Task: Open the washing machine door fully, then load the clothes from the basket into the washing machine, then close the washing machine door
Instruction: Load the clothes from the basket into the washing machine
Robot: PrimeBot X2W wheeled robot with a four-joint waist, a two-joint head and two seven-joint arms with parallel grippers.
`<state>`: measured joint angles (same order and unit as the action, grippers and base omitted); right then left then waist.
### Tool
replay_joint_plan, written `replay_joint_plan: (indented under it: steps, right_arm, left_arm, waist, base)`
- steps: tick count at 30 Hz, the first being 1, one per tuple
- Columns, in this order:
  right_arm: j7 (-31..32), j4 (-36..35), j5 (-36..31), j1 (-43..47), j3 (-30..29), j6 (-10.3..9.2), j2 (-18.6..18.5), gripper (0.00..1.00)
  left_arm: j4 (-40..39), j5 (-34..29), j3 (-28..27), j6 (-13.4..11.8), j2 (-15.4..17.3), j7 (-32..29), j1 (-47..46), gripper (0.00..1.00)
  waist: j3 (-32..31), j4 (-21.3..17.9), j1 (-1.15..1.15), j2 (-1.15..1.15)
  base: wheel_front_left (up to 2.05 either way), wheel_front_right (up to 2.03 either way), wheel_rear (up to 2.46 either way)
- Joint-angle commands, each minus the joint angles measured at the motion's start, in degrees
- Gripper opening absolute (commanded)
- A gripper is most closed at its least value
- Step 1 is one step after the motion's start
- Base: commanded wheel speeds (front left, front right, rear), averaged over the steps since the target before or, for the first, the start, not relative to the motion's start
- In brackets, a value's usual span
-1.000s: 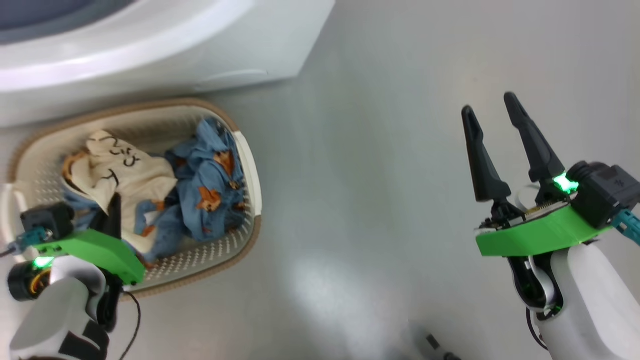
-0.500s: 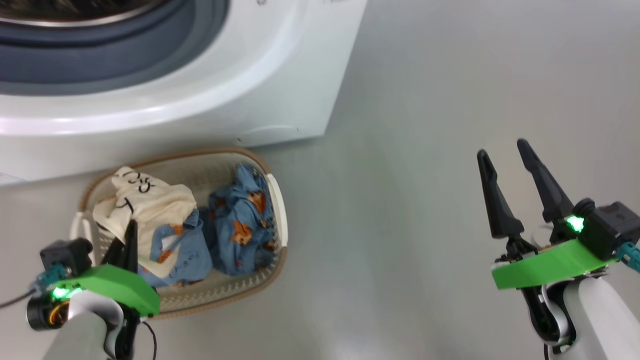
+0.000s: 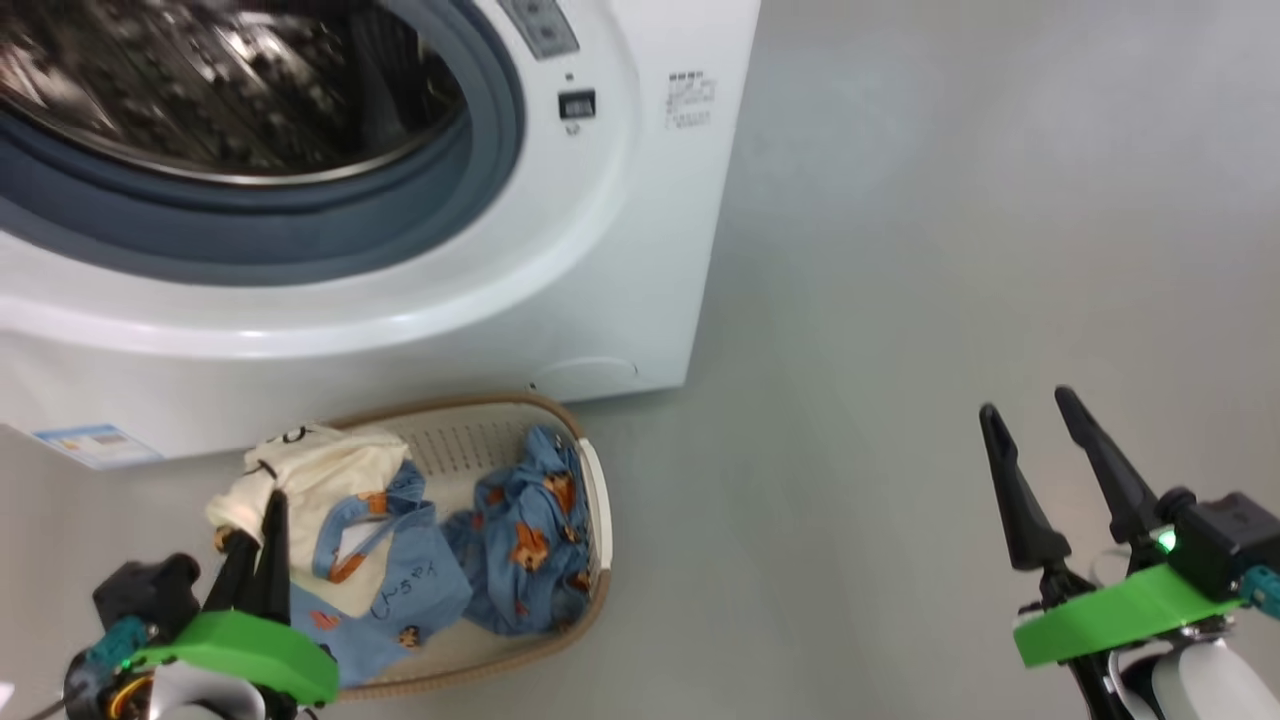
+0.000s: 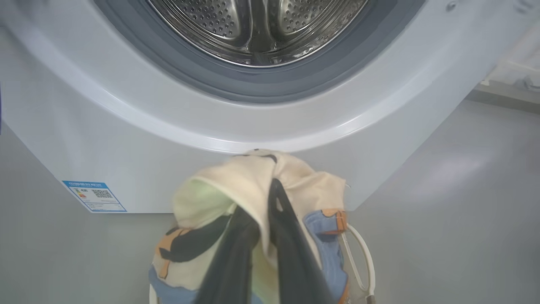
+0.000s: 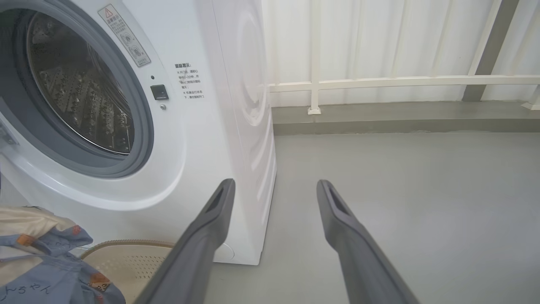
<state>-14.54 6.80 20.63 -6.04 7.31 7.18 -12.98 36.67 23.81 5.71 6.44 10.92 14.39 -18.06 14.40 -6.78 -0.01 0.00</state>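
- The left gripper was seen at the lower left, clenched on the cream-coloured part of the clothes. That garment was held bunched around the fingers, apparently raised above the basket, with its blue part trailing down into it.
- A second blue garment was left lying in the right half of the basket, untouched by either gripper.
- The basket was set on the floor just in front of the washing machine, below the drum, with a blue label stuck low on the machine's front to its left.
- The drum mouth was found uncovered, so the washing machine door was judged to be already open; whether fully could not be told.
- No cloth was seen in the visible part of the drum, so loading was judged barely begun: both garments were left to go in, and closing was not yet done.
- The right gripper was held well apart at the far right over bare floor, its fingers spread and nothing between them.
- The floor was seen to be smooth, grey and faintly glossy, with soft reflections.
- Beyond the machine, a white panelled wall with a rail and a grey kerb were made out.
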Motion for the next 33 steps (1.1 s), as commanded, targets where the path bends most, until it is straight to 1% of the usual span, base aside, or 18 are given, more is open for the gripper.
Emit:
replay_joint_plan:
  steps: [1, 11, 18, 26, 33]
  right_arm:
    - [-0.5, -1.1, 0.1, 1.2, 0.8, 0.31, -1.4, 1.00]
    - [-0.5, -0.9, 0.3, 4.1, 0.4, 0.31, -2.2, 1.00]
    - [-0.5, -1.2, 0.3, 4.7, 0.0, 0.31, -2.3, 1.00]
    - [-0.5, -1.4, 0.2, 4.5, -0.2, 0.31, -2.0, 1.00]
    - [-0.5, -1.7, 0.1, 3.4, -0.2, 0.31, -1.4, 1.00]
  left_arm:
    - [-3.2, -1.4, -2.8, -0.3, 1.0, 0.6, 1.3, 0.00]
    - [-12.9, -4.8, -7.0, -0.1, -0.8, 0.6, 8.2, 0.00]
    - [-18.9, -6.4, -9.2, 0.1, -2.4, 0.6, 12.6, 0.00]
    - [-21.4, -7.4, -10.4, 0.3, -3.2, 0.6, 13.1, 0.00]
    - [-21.7, -8.0, -10.3, 0.6, -3.0, 0.6, 10.1, 0.00]
  waist:
    - [-3.4, 1.1, 0.01, 0.00]
    - [-6.7, 1.5, 0.01, 0.00]
    - [-7.0, 1.6, 0.01, 0.00]
    - [-6.0, 1.9, 0.01, 0.00]
    - [-3.8, 1.7, 0.01, 0.00]
  base:
    - [0.00, 0.00, 0.00]
    - [0.00, 0.00, 0.00]
    - [0.00, 0.00, 0.00]
    - [0.00, 0.00, 0.00]
    - [0.00, 0.00, 0.00]
